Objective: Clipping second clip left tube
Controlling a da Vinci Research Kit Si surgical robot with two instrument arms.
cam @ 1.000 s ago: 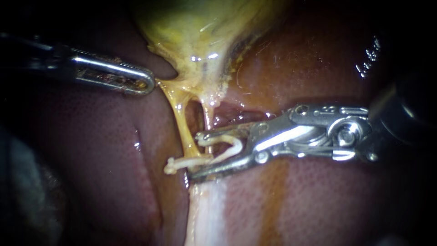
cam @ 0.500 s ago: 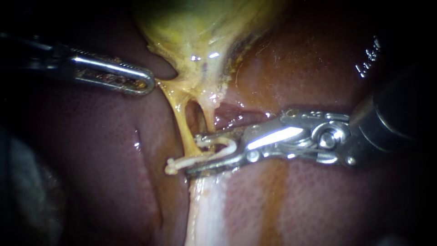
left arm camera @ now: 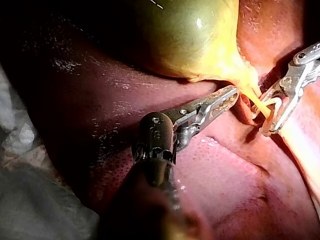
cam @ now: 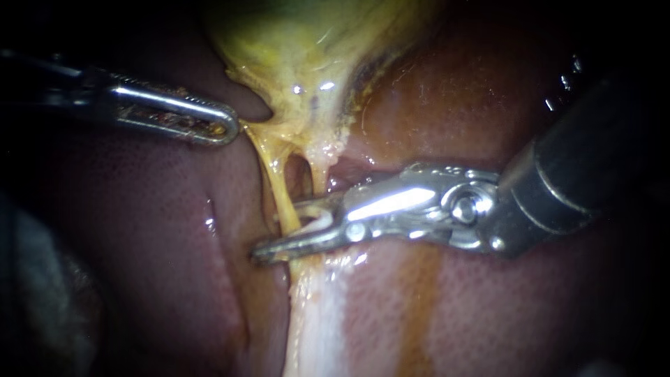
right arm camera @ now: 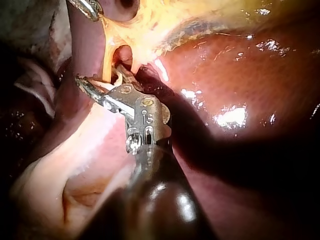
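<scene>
Plainly, the slender silver right instrument point(cam: 277, 229) straddles the thin yellow left tube point(cam: 272, 174) low down, near where it runs into the pale whitish band of tissue below. Its jaws stand partway closed and press from both sides on the small white curved clip point(cam: 319, 222) they carry, so they are clamped on that clip with the tube inside its gape. The ridged grey left instrument point(cam: 227, 129) has its jaws together on the pale yellow fringe of tissue point(cam: 251, 132) below the yellow-green gallbladder point(cam: 307, 42), drawing the tube taut.

The chief risk, as I judge it, is a clip that closes across only part of the tube and leaves it leaking; a shallow seat or a twist of the jaws would cause that. The paler right tube point(cam: 319, 174) lies just beside the upper jaw and could be caught if the jaws drift that way. The lower jaw's tip reaches past the tube onto the liver and may scrape it. If the left grip slips, the tube slackens and could slide out; too hard a pull could tear it. No other clip is visible on the tube, so spacing cannot be judged.
</scene>
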